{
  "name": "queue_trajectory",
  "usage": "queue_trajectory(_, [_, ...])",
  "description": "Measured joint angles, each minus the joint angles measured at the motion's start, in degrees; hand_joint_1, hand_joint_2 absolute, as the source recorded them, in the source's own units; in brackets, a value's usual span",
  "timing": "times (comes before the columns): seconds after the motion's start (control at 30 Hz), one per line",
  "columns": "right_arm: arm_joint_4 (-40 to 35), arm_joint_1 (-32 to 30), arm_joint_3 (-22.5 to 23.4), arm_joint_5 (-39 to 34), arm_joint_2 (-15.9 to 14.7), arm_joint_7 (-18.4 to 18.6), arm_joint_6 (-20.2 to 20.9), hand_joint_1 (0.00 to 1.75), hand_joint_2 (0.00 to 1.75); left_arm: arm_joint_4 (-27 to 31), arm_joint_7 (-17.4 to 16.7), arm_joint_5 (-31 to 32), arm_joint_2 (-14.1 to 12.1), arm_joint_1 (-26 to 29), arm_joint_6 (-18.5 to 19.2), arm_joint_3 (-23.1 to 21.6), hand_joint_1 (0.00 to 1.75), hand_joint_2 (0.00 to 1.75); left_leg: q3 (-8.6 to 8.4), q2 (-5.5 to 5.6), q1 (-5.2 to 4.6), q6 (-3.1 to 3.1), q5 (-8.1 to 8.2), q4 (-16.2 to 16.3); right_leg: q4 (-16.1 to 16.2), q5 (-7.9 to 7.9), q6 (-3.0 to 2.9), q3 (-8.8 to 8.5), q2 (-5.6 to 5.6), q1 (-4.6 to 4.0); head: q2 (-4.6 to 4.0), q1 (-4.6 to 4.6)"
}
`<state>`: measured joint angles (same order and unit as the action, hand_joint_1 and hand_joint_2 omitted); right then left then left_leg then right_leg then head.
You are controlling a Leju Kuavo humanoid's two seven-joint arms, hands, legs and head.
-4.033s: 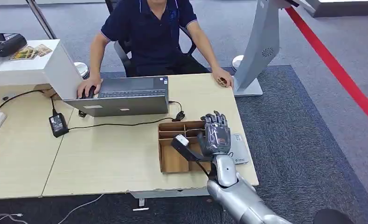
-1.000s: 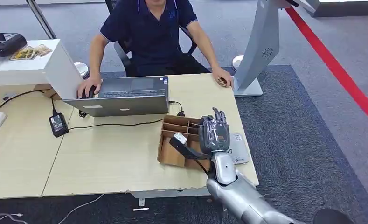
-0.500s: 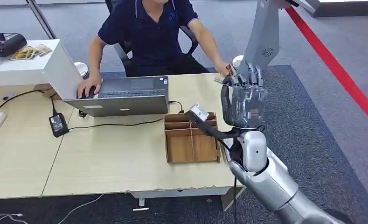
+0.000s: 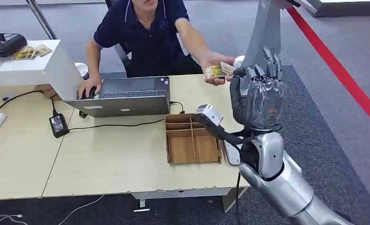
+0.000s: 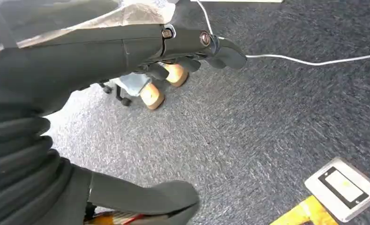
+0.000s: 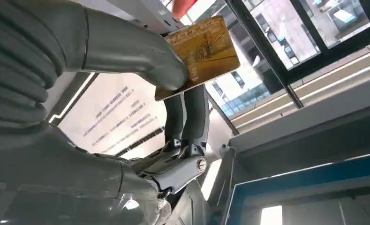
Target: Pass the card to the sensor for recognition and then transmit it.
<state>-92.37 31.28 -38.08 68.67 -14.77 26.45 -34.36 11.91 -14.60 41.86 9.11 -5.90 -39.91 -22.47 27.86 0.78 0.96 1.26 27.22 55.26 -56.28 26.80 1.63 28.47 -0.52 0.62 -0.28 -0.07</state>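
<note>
The right hand (image 4: 260, 96) is raised above the desk (image 4: 108, 159), thumb and fingers pinching a gold card (image 6: 202, 51) printed with a tree sketch; its small lettering is too blurred to read. The person's hand (image 4: 215, 65) is near the card's other end. The left hand (image 5: 56, 117) hangs over grey carpet (image 5: 248, 126), fingers apart, holding nothing.

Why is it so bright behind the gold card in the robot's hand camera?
In the right wrist view, the camera tilts up at glaring windows and ceiling lights, so the gold plastic card under the grey thumb looks dim. The head view is evenly lit; the raised right hand is slightly blurred.
</note>
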Motion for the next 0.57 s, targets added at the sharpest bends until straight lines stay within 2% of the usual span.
queue_trajectory(0.57, [4.30, 0.12, -2.32, -2.34, 3.08, -1.95, 0.02, 1.75, 1.75, 0.02, -0.20, 0.20, 0.00, -0.51, 0.83, -1.44, 0.00, 1.75, 0.03, 0.01, 0.00, 0.00, 0.00, 0.00, 0.00, 0.00, 0.00, 0.00, 0.01, 0.00, 0.00, 0.00])
